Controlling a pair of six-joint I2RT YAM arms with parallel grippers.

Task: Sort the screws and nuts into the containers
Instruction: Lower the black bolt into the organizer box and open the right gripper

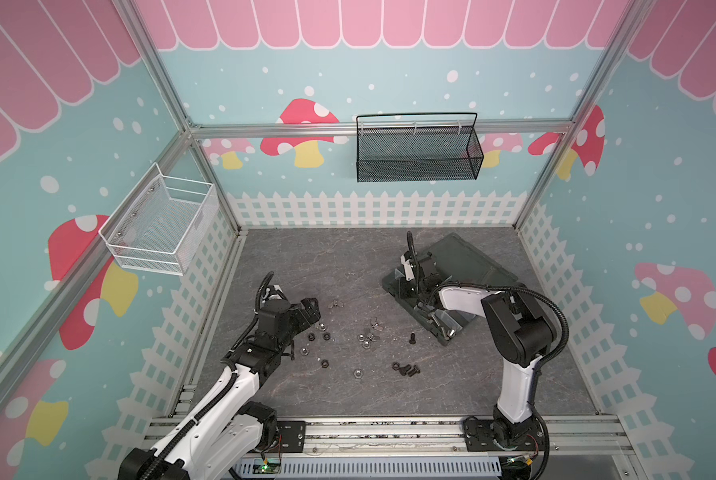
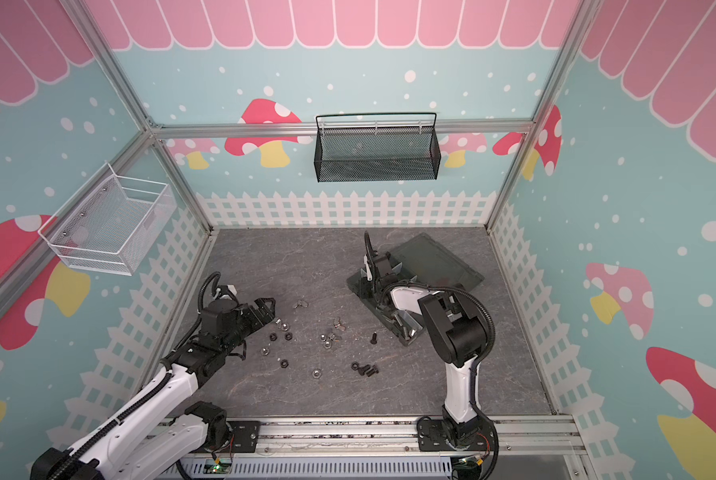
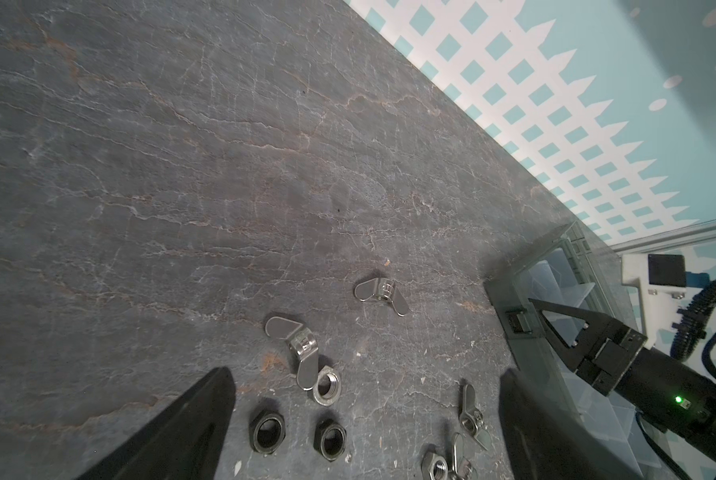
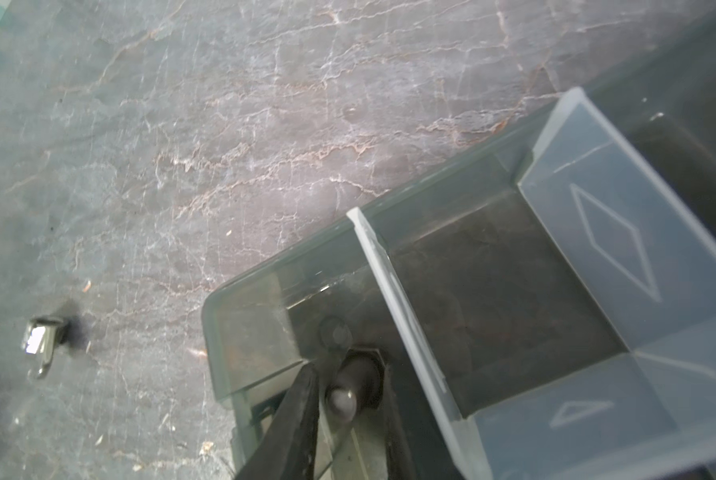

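**A:** Where was the right gripper [image 4: 348, 368] at that moment?

**B:** It was down inside the corner compartment of the organizer box [image 4: 256, 332]. The box lay at about 2 o'clock from the middle of the table [image 1: 327, 257], with its lid open flat toward 1 o'clock.

**A:** And its jaws?

**B:** They stood a little apart, one on each side of a black screw [image 4: 358, 384]. Whether they pressed on the screw, I cannot tell.

**A:** What about the left gripper [image 3: 366, 374]?

**B:** Its jaws were wide apart and held nothing. It hung above the table at about 9 o'clock from the middle.

**A:** Which parts lay loose?

**B:** In the left wrist view, two black nuts [image 3: 267, 430] lay side by side between the open jaws. A silver nut [image 3: 328, 387] lay just beside them and touched a wing nut [image 3: 300, 353]. In both top views more nuts were scattered around the middle. Two black screws [image 1: 410, 370] lay together at about 5 o'clock, and one more lay near the box's near corner.

**A:** Was anything else in the box?

**B:** Yes, silver screws [image 1: 443, 328] lay in a compartment at its near end.
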